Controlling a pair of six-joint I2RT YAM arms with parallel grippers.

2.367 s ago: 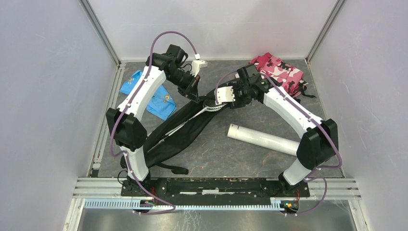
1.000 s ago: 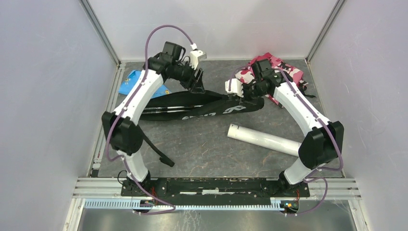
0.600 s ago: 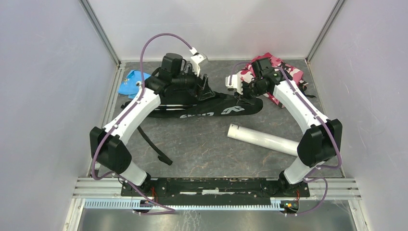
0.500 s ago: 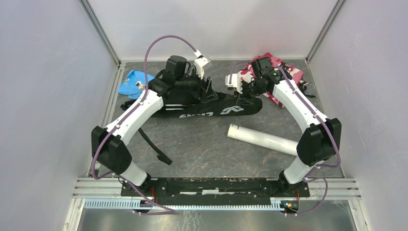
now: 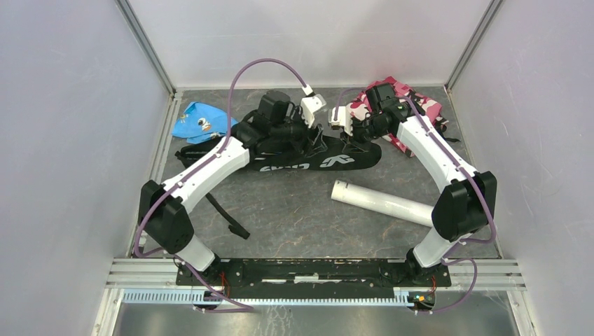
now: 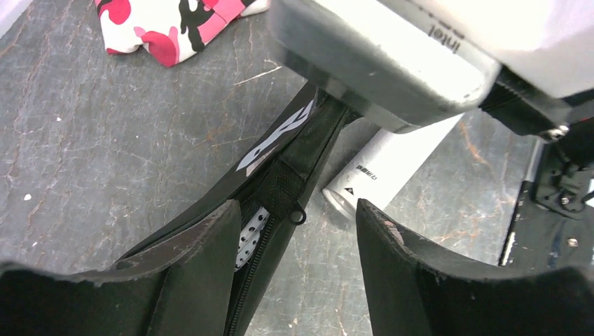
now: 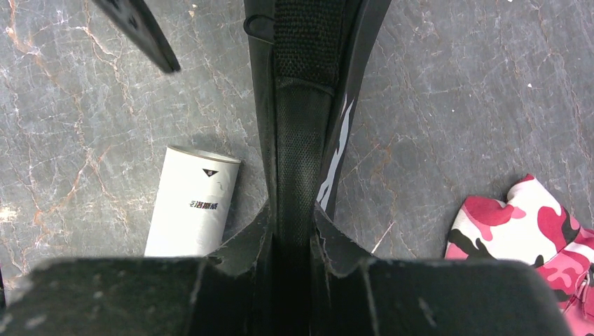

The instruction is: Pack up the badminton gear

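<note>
The long black racket bag (image 5: pixel 280 159) lies crosswise at the back of the table, its white logo facing up. My right gripper (image 5: pixel 358 137) is shut on the bag's right end; the right wrist view shows the pads (image 7: pixel 260 234) pinching its black mesh strip (image 7: pixel 298 161). My left gripper (image 5: pixel 312 140) hangs open just left of it, over the bag's zipper. The left wrist view has the zipper pull ring (image 6: pixel 298 217) between my open fingers (image 6: pixel 199 266). Something white and perforated (image 6: pixel 248 235) shows in the unzipped gap. The white tube (image 5: pixel 382 203) lies apart in front of the bag.
A pink camouflage cloth (image 5: pixel 413 105) sits at the back right, behind my right arm. A blue printed cloth (image 5: pixel 199 120) lies at the back left. The bag's black strap (image 5: pixel 224 213) trails toward the near edge. Enclosure walls stand on three sides.
The bag has swung from a diagonal to lying crosswise at the back. My left gripper has slid right along it toward the right gripper, which has taken hold.
</note>
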